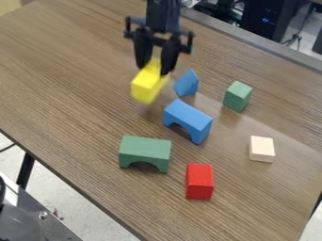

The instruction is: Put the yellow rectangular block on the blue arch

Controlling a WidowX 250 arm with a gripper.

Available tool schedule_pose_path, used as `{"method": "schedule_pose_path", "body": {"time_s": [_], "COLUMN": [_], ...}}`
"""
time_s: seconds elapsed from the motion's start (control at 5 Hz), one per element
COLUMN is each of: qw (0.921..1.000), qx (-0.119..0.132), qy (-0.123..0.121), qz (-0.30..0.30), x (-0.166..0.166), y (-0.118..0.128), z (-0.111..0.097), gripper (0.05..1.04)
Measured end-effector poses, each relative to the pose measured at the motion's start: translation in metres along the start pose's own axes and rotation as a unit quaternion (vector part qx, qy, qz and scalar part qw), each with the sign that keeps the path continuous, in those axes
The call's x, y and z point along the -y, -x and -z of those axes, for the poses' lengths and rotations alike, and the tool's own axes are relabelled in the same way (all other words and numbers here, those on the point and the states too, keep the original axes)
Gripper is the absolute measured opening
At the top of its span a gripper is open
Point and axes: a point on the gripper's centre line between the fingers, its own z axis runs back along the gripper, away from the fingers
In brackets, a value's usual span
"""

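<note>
The yellow block (148,83) was gripped between the two fingers of the gripper (156,63) and was held above the wooden table (82,80). The blue arch (188,119) was positioned upright on the table, near the held block, between the blue wedge (187,83) and the green arch (144,151). The red block (200,181) was placed beside the green arch.
</note>
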Motion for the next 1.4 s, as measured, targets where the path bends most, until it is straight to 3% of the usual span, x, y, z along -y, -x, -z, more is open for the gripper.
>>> {"method": "schedule_pose_path", "body": {"time_s": [0.2,0.4,0.6,0.8,1.4], "qw": [0.9986,0.9953,0.9905,0.9875,0.9896], "qx": [0.022,0.013,-0.002,-0.006,-0.052], "qy": [0.009,0.002,-0.026,-0.037,-0.047], "qz": [0.048,0.096,0.135,0.153,0.126], "x": [0.016,0.032,0.055,0.069,0.072], "y": [0.007,0.013,0.022,0.029,0.036], "z": [-0.024,-0.027,-0.017,-0.008,0.016], "gripper": [0.518,0.518,0.518,0.518,0.518]}}
